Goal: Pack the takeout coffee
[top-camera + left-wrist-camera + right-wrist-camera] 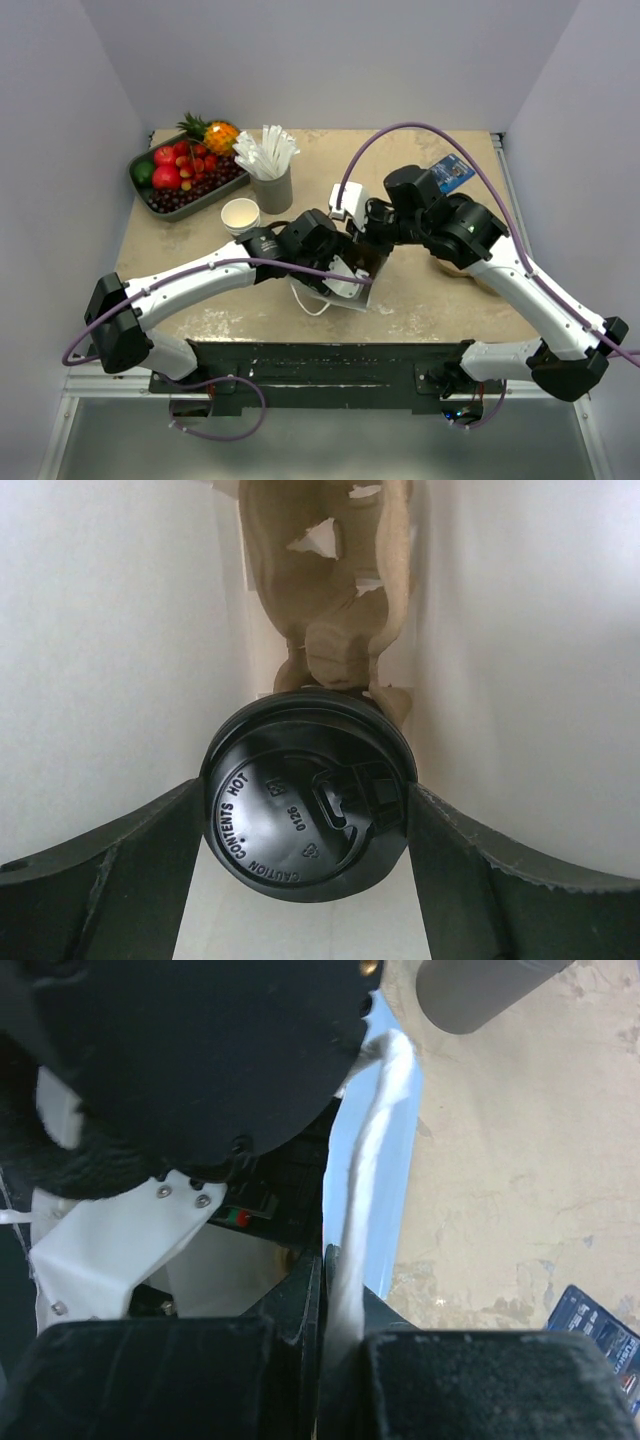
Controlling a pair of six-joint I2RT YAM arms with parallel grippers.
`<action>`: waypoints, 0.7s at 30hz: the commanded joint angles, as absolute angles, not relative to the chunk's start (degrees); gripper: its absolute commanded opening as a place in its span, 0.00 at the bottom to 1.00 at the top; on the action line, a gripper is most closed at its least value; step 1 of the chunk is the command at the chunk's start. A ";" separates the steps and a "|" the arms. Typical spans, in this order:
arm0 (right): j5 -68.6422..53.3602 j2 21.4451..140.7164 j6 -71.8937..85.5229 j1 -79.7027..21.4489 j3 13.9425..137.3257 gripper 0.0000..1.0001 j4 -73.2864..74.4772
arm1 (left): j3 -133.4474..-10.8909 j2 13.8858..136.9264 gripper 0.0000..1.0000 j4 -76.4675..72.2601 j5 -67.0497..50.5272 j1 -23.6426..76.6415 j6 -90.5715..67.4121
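From the top camera I see my left arm (190, 282) reach into a white paper bag (335, 285) near the middle of the table (330, 150); its far end is out of sight inside the bag; the right arm (520, 275) comes in from the other side to the bag's upper edge; a fruit tray (185, 180), a grey cup (272, 190) of white sticks and a lidless paper cup (240, 215) stand at the far left, apart from the bag.

On the left wrist camera the takeout coffee (310, 800) sits inside the bag, black lid towards me; the left gripper (306, 815) is clamped on it, one finger against each side of the lid; a cardboard carrier (335, 610) lies just beyond it.

On the right wrist camera the right gripper (322, 1290) is pressed together, pinching the bag's white handle; the grey cup shows at the top; a blue card (600, 1335) lies on the table at the right.
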State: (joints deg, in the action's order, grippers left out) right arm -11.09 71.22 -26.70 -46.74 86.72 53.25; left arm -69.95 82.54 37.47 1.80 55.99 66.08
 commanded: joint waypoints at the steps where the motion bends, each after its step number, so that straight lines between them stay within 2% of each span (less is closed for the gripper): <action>1: -16.61 70.58 -27.60 -47.64 87.72 0.00 52.38 | -70.13 82.53 0.00 33.75 0.27 54.06 62.05; 11: -17.05 70.05 -28.21 -47.64 87.10 0.00 53.17 | -75.76 87.01 0.00 38.14 -6.50 49.05 50.38; 21: -14.08 71.27 -25.84 -47.64 86.22 0.00 51.94 | -76.02 89.73 0.00 39.90 -12.12 48.52 49.04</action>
